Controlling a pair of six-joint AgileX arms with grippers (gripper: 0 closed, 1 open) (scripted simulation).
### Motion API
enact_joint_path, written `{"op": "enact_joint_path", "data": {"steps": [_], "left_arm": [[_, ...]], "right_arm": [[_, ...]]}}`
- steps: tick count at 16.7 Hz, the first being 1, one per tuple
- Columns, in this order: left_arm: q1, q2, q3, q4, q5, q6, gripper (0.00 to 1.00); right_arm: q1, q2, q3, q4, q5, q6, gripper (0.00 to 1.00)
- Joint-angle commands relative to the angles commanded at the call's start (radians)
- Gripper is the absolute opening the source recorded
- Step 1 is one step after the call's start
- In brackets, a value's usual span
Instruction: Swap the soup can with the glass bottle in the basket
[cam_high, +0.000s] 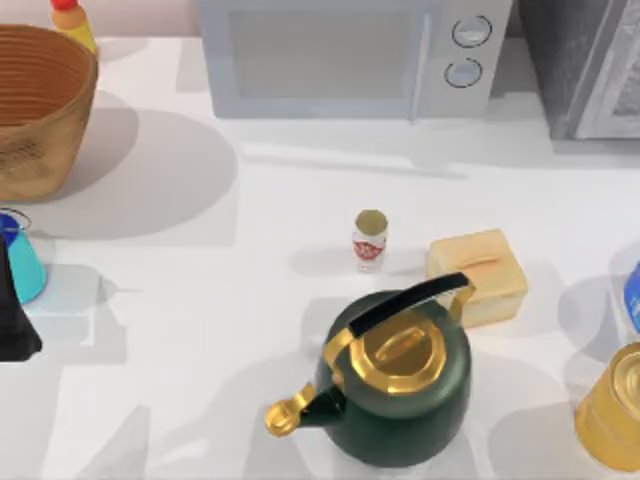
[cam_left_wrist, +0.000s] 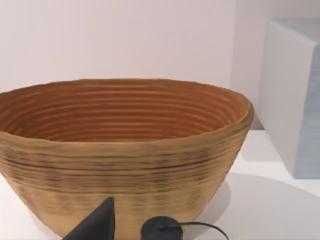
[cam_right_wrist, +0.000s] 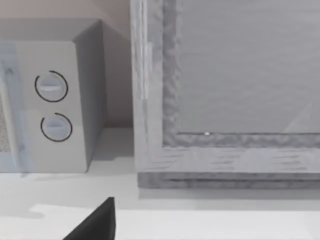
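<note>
The cyan container stands at the table's left edge near the empty wicker basket (cam_high: 40, 150), well apart from the small upright red-labelled soup can (cam_high: 370, 240) mid-table.

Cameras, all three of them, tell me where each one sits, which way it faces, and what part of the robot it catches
Top view: above the table, looking down on the kettle, soup can, cyan container; left arm at the left edge.
Left wrist view: low on the left arm, facing the basket; a dark fingertip shows.
Right wrist view: on the right arm, facing the microwave and a grey cabinet; one fingertip.
Shared: basket and microwave also appear from above.
</note>
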Motion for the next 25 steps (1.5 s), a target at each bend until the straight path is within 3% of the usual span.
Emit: {"op": "enact_joint_path", "data": {"steps": [15, 19, 25], "left_arm": [[0.12, 1.36, 0.048, 1.047, 0.14, 0.053, 1.0], [0.136, 1.535, 0.056, 1.183, 0.159, 0.06, 1.0], [0.134, 1.557, 0.052, 1.199, 0.16, 0.06, 1.0]], "right_arm": [[0.0, 0.0, 0.0, 0.0, 0.0, 0.0, 1.0], [0.0, 0.0, 0.0, 0.0, 0.0, 0.0, 1.0], [0.0, 0.0, 0.0, 0.0, 0.0, 0.0, 1.0]]}}
